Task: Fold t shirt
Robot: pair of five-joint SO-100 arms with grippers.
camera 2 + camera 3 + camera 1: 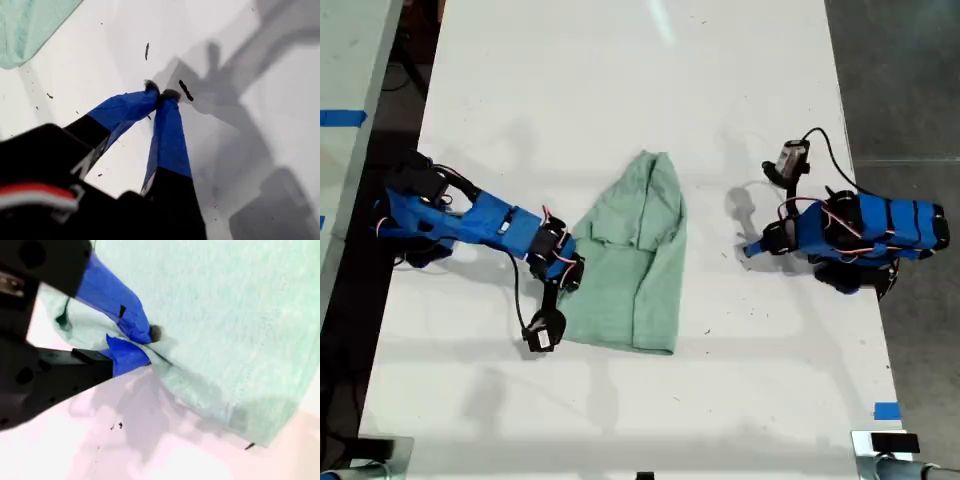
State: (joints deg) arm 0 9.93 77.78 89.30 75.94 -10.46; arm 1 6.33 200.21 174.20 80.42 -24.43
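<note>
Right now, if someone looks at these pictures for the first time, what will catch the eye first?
First the mint-green t shirt, partly folded, mid-table on the white table. Then my second gripper, pinching the shirt's edge on the exterior view's left. My first gripper is shut on nothing, over bare table, on that view's right.

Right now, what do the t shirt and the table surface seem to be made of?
The t shirt looks like a soft knit fabric, probably cotton jersey, matte pale mint: it wrinkles, folds in layers, and shows a stitched hem in the second wrist view. The table looks like a hard, smooth white board, perhaps laminate, slightly glossy: it shows a faint light reflection and soft shadows.
</note>
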